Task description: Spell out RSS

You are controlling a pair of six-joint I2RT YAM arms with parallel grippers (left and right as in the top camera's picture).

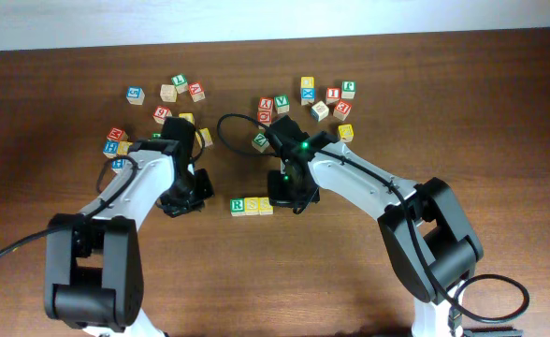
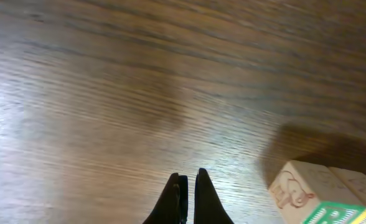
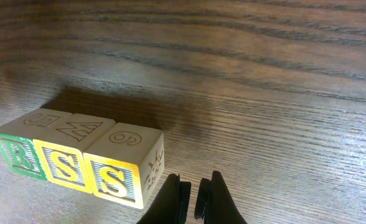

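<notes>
Three letter blocks stand in a touching row near the table's middle: a green R block point(image 1: 238, 206), a yellow S block point(image 1: 253, 206) and a second yellow S block point(image 1: 266, 206). In the right wrist view they read R point(image 3: 18, 155), S point(image 3: 65, 165), S point(image 3: 116, 176). My right gripper point(image 1: 289, 198) point(image 3: 192, 185) is just right of the last S, shut and empty, apart from the block. My left gripper point(image 1: 185, 201) point(image 2: 188, 180) is shut and empty, left of the row. The R block's corner point(image 2: 307, 190) shows at the lower right of the left wrist view.
Loose letter blocks lie in clusters at the back: one group at the back left point(image 1: 167, 92), one by the left arm point(image 1: 116, 140), and one at the back middle point(image 1: 312, 98). Both arms reach in from the front edge.
</notes>
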